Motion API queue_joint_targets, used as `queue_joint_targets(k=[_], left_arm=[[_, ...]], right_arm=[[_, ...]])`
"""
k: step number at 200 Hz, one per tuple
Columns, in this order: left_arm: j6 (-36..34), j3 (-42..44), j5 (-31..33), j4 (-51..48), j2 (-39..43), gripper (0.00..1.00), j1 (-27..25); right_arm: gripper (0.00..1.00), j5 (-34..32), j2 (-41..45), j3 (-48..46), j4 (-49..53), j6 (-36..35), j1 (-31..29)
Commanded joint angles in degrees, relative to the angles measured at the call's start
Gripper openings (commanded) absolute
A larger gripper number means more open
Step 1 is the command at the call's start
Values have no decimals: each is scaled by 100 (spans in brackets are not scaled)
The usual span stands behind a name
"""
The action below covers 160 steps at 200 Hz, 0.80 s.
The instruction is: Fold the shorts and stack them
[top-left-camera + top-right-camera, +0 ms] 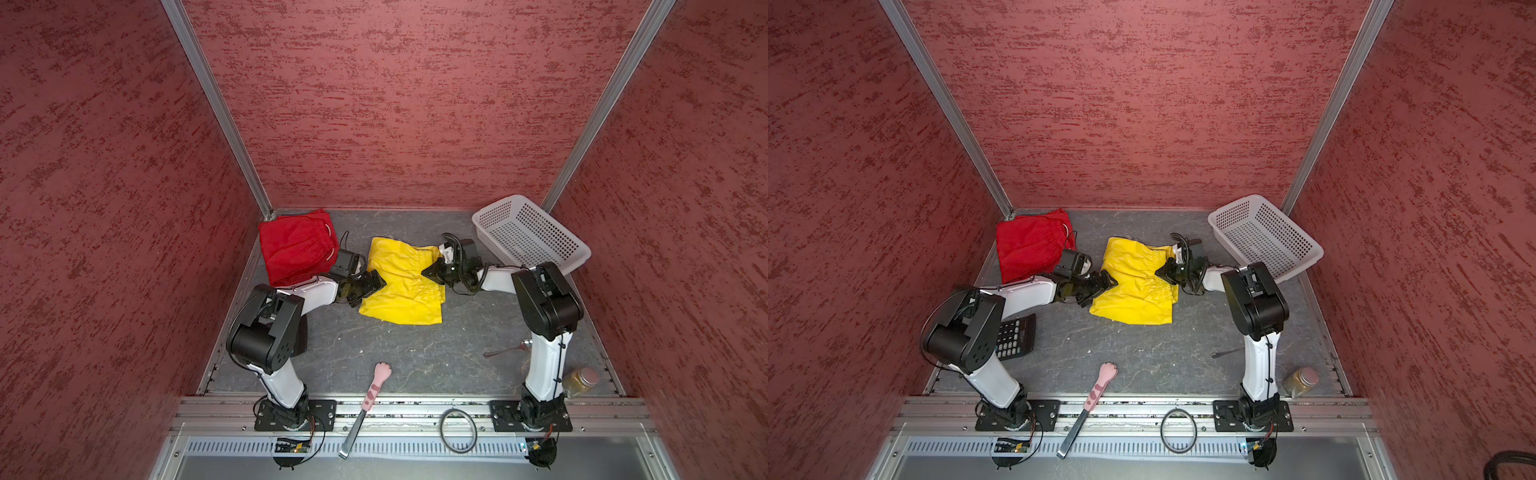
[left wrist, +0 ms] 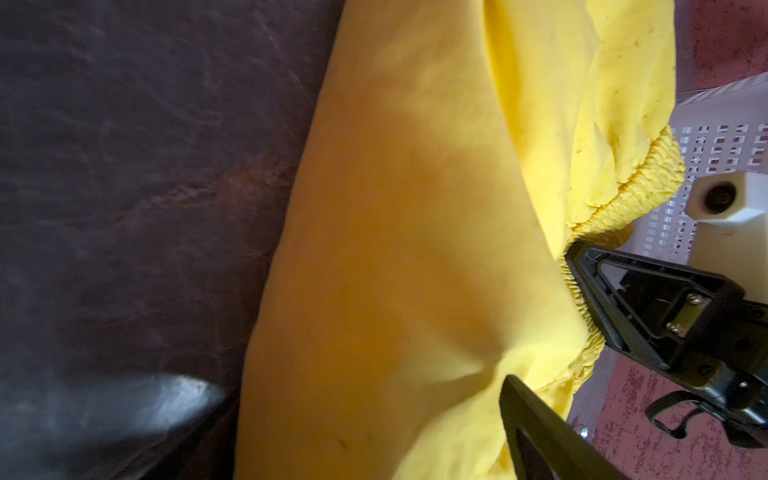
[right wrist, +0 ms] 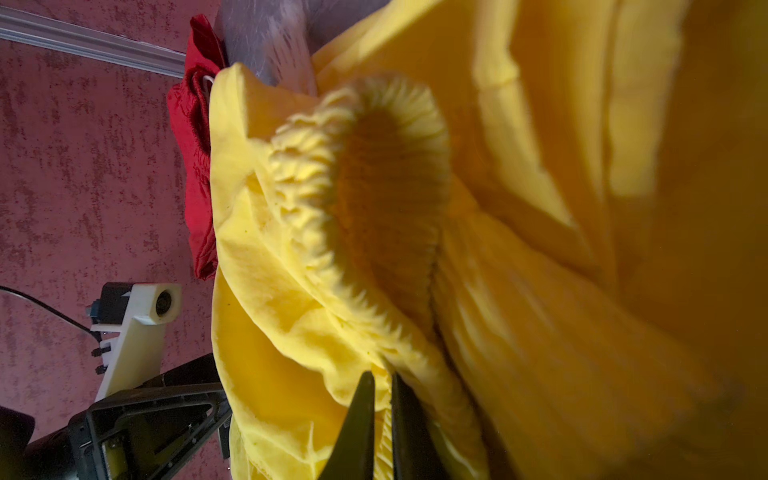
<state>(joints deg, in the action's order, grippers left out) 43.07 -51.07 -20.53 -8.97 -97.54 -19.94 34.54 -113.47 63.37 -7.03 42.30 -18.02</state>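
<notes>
The yellow shorts (image 1: 401, 286) lie rumpled mid-tabletop (image 1: 415, 353); the red shorts (image 1: 291, 249) sit folded in the far left corner, their near edge hidden by the left arm. The right pincer (image 3: 382, 386) pinches the yellow waistband (image 3: 332, 174). The left pincer (image 2: 365, 386) is spread across the opposite edge, one finger blurred.

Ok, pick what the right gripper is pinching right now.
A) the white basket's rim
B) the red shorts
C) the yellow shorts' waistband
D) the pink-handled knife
C: in the right wrist view the right gripper has its jaws nearly closed on the gathered waistband of the yellow shorts, while the red shorts lie apart from it.
</notes>
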Motion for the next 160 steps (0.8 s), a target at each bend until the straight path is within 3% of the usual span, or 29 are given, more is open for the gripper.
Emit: queue_joint_targets(k=[1, 62, 78, 92, 103, 117, 126, 160], left_arm=[[39, -66, 119, 126, -113, 90, -40], [-163, -214, 300, -121, -166, 91, -23], [-264, -382, 239, -214, -326, 85, -14], [-316, -494, 216, -195, -477, 67, -19], [-330, -574, 217, -149, -587, 31, -9], [-380, -793, 283, -246, -712, 7, 38], [-446, -990, 303, -361, -791, 0, 81], [-976, -2347, 718, -1402, -1057, 0, 287]], right_arm=[[15, -470, 733, 301, 530, -398, 51], [21, -508, 1377, -193, 76, -163, 77], [22, -518, 1445, -291, 86, -192, 81], [22, -555, 1537, -399, 63, -238, 86], [20, -553, 1600, -489, -7, -235, 95], [19, -549, 1648, -543, -1, -257, 124], [18, -545, 1661, -576, -16, -255, 143], [17, -519, 1716, -738, -124, -241, 220]])
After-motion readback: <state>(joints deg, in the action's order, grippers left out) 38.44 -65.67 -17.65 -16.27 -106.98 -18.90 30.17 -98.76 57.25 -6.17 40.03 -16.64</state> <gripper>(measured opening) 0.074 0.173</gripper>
